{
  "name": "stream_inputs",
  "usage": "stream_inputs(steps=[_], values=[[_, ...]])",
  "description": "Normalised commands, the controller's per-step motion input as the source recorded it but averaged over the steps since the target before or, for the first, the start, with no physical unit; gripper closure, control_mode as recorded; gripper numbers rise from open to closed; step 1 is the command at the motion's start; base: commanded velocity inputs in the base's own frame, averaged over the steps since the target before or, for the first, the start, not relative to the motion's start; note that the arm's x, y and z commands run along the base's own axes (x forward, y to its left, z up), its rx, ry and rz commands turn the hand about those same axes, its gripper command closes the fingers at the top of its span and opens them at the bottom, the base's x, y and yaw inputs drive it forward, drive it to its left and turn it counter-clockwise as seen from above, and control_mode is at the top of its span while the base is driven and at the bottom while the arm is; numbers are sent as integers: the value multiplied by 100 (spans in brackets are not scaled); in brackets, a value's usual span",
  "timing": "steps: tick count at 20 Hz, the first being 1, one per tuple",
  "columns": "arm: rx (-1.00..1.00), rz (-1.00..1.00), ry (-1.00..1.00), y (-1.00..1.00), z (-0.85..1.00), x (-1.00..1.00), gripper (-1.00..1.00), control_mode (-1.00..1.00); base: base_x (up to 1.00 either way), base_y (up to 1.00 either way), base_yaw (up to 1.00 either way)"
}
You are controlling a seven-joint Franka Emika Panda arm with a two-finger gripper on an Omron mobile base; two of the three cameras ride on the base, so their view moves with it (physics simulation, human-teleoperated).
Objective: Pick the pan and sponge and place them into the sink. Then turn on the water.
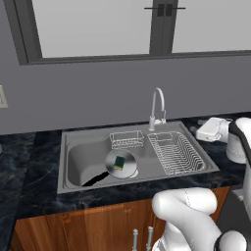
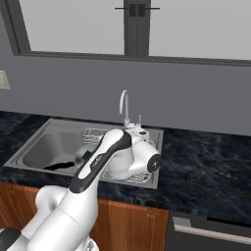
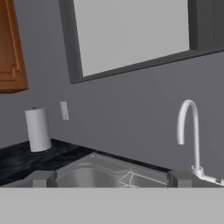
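The silver-grey pan (image 1: 126,165) lies in the left basin of the sink (image 1: 68,147), its black handle (image 1: 94,179) pointing to the front left. The yellow and green sponge (image 1: 119,162) rests on the pan. My gripper (image 1: 202,130) hovers over the right side of the sink, in front of the curved faucet (image 1: 157,105). In the hand view my gripper (image 3: 109,179) is open wide with nothing between its fingertips (image 3: 41,178), and the faucet (image 3: 191,131) stands to the right. No water runs from the spout. In the right base view my arm hides most of the pan (image 2: 80,154).
A wire dish rack (image 1: 175,153) fills the sink's right side and a small wire basket (image 1: 126,139) sits at its back. A paper towel roll (image 3: 38,130) stands on the dark counter far left. A wall and window rise behind the faucet.
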Motion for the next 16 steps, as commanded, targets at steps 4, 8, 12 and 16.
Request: stream_inputs(steps=[4,8,12,16], values=[[0,0,0,0,0,19,-100,-100,0,0,0],[1,-1,1,-1,0,18,-100,-100,0,0,0],[1,-1,0,-2,0,15,-100,-100,0,0,0],[0,-1,0,-1,-3,17,-100,-100,0,0,0]])
